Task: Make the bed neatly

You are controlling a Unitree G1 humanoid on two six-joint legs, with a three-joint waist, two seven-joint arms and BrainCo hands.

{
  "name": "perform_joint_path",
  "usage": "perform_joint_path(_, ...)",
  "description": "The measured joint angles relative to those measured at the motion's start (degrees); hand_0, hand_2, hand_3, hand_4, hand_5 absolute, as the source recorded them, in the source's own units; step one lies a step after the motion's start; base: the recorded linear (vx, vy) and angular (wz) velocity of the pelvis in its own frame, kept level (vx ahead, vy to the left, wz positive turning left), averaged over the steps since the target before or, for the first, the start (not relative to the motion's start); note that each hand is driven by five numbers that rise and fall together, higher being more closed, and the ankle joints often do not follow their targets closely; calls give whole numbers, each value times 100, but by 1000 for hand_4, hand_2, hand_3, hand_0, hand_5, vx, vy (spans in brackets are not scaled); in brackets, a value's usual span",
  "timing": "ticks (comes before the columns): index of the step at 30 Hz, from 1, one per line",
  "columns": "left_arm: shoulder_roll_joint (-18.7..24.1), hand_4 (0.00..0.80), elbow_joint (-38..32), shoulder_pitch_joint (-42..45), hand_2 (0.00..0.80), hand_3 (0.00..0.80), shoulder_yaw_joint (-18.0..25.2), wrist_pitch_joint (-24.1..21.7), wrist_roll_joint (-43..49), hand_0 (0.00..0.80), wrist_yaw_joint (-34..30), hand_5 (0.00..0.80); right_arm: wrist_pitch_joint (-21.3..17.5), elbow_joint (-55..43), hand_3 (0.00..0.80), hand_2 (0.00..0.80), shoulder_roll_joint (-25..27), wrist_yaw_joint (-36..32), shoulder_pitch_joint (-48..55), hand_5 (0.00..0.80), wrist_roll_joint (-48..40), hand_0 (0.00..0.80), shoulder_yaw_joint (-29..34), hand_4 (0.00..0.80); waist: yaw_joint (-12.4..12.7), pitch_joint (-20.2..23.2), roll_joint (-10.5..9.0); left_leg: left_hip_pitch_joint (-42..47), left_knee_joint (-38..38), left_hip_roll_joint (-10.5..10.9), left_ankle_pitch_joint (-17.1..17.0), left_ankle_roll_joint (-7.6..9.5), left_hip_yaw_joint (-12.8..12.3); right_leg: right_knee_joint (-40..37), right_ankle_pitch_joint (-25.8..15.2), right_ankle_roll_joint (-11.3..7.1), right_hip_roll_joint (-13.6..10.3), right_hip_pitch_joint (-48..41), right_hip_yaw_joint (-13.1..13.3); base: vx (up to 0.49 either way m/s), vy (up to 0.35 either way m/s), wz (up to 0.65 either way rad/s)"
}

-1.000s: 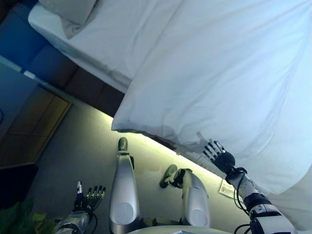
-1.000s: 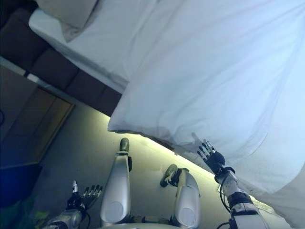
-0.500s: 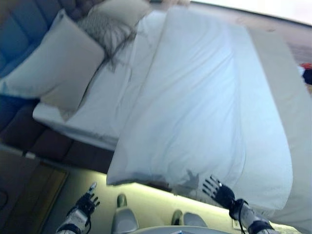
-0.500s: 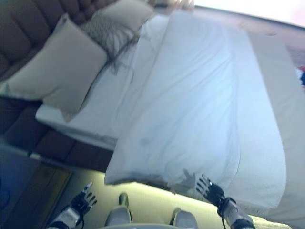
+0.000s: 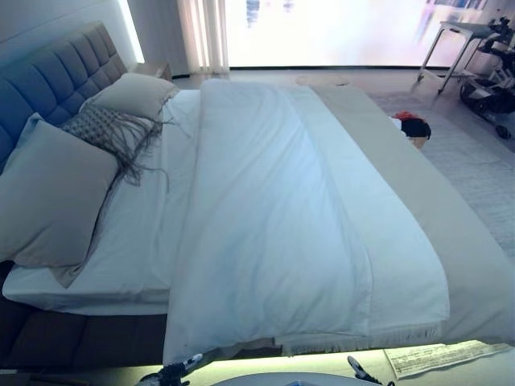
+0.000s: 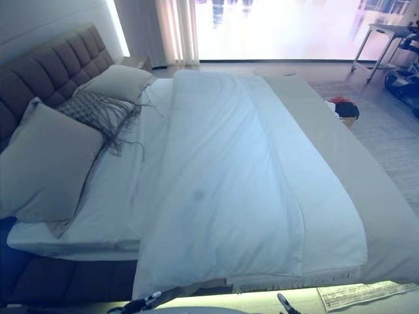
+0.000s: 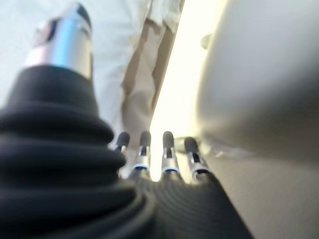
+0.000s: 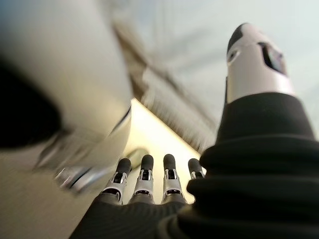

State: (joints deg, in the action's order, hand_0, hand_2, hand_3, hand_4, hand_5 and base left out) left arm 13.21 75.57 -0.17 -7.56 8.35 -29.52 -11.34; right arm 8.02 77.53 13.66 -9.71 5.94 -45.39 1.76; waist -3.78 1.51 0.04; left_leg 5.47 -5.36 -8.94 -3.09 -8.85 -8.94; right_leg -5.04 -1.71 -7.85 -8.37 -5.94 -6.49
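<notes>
The bed has a white duvet (image 5: 265, 225) lying along its middle, its near edge hanging over the bed's side. A bare white sheet (image 5: 141, 233) shows between the duvet and the pillows. A large pillow (image 5: 48, 201), a grey fringed cushion (image 5: 100, 129) and a second pillow (image 5: 137, 92) lie by the tufted headboard (image 5: 48, 76). My left hand (image 5: 173, 371) and right hand (image 5: 358, 368) only just show at the bottom edge, below the duvet's edge. Both wrist views show straight fingers (image 7: 167, 154) (image 8: 144, 174) that hold nothing.
A beige cover (image 5: 438, 217) lies along the bed's right side under the duvet. A printed mat lies on the floor by the lit bed base. A red and black thing (image 5: 412, 125) and a light table (image 5: 467, 36) are beyond the bed.
The camera has tilted up from the floor and bed edge to the whole bed. Both hands now sit at the bottom edge of the view, still open and empty.
</notes>
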Motion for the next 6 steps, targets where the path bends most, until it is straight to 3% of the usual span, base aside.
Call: perform_joint_path(6,-27,0,-4,28,0,0,-179,-50,183,0,13,0,-36,-153,0,0,-154,-43,-134,0,840,0,-565,0,14,48,0,90,-2,0,6,-5,-51,-14,-44,7,3,-32,86,29,-1,-6)
